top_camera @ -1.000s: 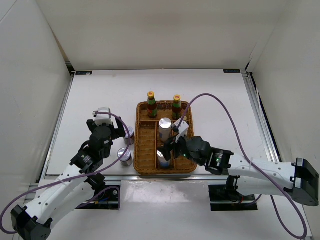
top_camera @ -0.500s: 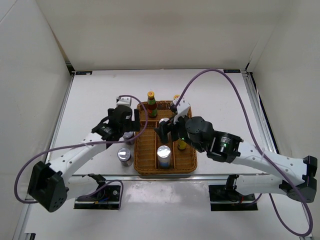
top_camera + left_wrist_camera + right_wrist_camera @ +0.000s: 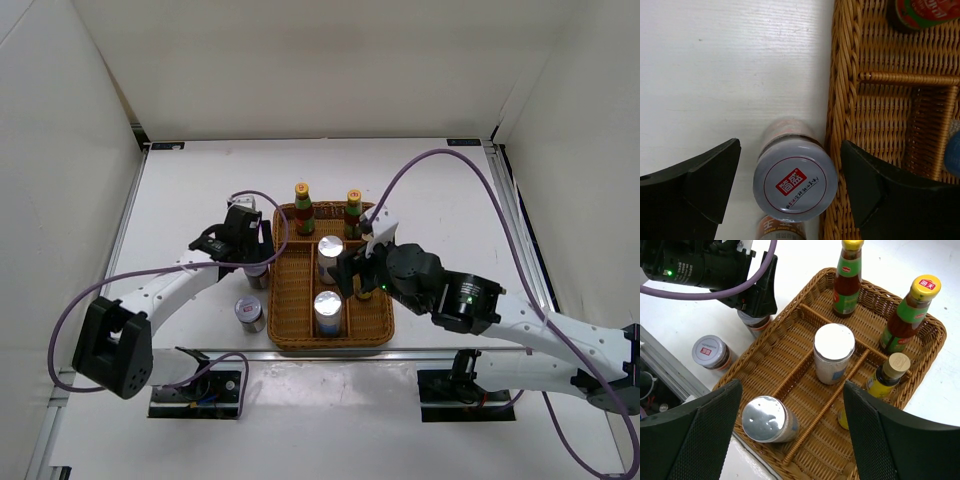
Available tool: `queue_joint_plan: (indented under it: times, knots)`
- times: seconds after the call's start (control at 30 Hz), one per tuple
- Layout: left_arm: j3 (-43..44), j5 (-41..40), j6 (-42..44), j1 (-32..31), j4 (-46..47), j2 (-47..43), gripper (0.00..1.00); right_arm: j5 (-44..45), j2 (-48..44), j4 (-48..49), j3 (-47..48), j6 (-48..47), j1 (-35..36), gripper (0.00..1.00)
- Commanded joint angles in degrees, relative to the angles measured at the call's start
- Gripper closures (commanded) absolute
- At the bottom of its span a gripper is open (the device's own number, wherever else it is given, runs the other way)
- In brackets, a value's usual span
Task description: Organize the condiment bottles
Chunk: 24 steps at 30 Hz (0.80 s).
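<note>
In the left wrist view my left gripper (image 3: 789,172) is open and straddles a grey-lidded jar (image 3: 795,182) standing on the table against the wicker tray (image 3: 867,105). Its fingers (image 3: 705,182) show gaps on both sides. From above, that jar (image 3: 258,273) is by the tray's left edge, and another jar (image 3: 249,313) stands nearer me. In the tray are two tall sauce bottles (image 3: 847,277) (image 3: 907,312), two silver-lidded jars (image 3: 834,357) (image 3: 769,419) and a small yellow-labelled bottle (image 3: 887,375). My right gripper (image 3: 800,440) hangs open above the tray, holding nothing.
The tray (image 3: 290,335) has wooden dividers forming three lengthwise lanes. A second yellow item (image 3: 842,419) is half hidden behind my right finger. White walls close in the table on three sides. Purple cables loop from both arms.
My left arm came down to the jar by the tray's left edge. The right gripper widened and rose away from the near silver-lidded jar in the middle lane.
</note>
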Motion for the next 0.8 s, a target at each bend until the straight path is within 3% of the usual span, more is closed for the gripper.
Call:
queue_joint_plan:
  times: [0.0,0.1,0.17,0.27,0.37,0.57,0.77]
  knots:
    - [1.8,4.3,-1.2,0.7,-0.3,0.2,0.10,1.6,0.3,0.0,-0.1,0.9,0.1,0.15]
    - [1.8,4.9,-0.7,1.2,-0.3,0.2,0.13,1.6,1.5,-0.7,0.5,0.9,0.1,0.15]
    - [2.3,4.9,-0.7,1.2,-1.7,0.7,0.21,1.6,2.2,-0.7,1.1,0.9,0.1,0.15]
    - [3.8,4.2,-0.2,1.2,-3.3,0.2,0.44,1.6,2.2,-1.2,1.1,0.9,0.1,0.14]
    - [7.0,2.9,0.4,1.2,-4.9,-2.4,0.59,1.6,2.2,-1.2,1.1,1.4,0.1,0.14]
    - [14.6,2.3,2.1,1.2,-8.4,-3.5,0.73,2.1,2.2,-1.2,1.1,1.4,0.1,0.14]
    - [22.1,3.6,2.1,-0.7,-10.5,-4.0,0.79,2.7,2.2,-2.2,1.1,2.6,0.1,0.14]
